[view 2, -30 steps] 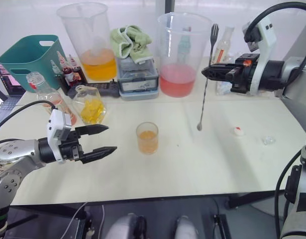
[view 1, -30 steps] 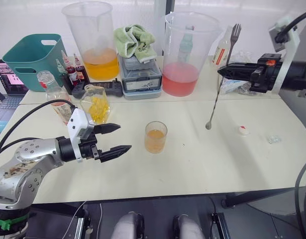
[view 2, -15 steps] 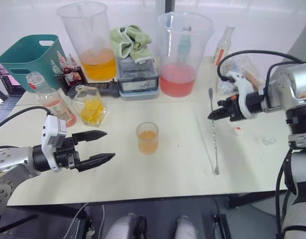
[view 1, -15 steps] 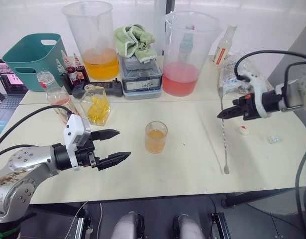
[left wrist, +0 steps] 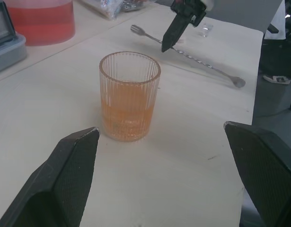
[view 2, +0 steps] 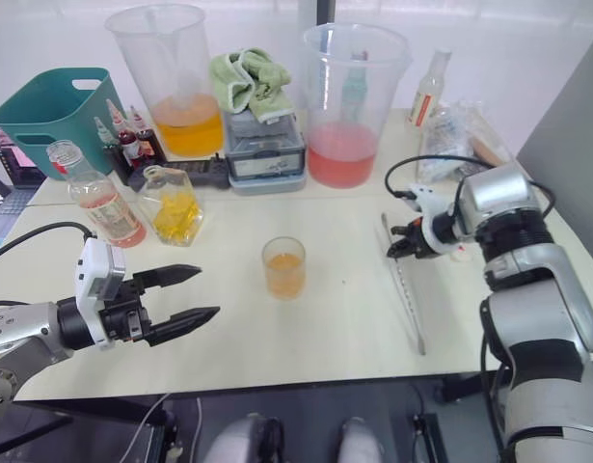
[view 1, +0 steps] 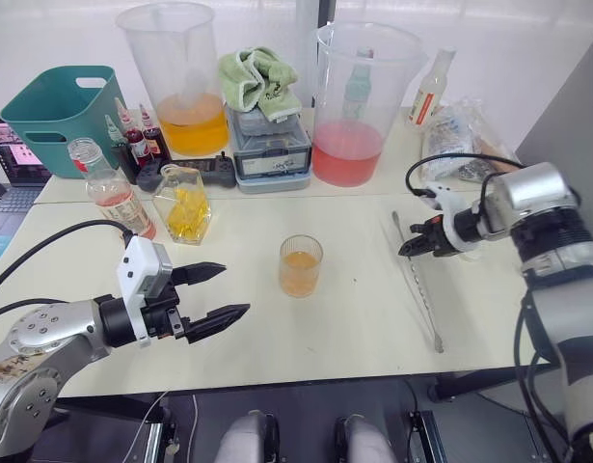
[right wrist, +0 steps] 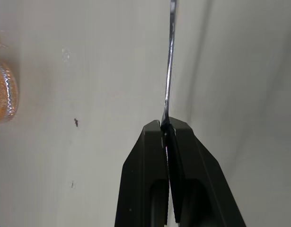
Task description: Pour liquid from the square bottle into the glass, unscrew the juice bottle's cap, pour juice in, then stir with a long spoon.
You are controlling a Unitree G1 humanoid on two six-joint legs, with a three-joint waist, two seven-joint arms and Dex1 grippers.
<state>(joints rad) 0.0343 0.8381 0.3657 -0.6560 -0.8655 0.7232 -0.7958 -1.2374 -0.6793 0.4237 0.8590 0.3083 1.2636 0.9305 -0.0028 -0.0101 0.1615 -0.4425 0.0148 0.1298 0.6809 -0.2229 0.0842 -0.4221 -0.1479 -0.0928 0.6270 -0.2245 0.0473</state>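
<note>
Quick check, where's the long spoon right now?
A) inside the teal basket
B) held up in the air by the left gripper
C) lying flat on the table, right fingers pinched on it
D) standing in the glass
C: the long spoon lies along the table, with the right gripper closed on its handle.
</note>
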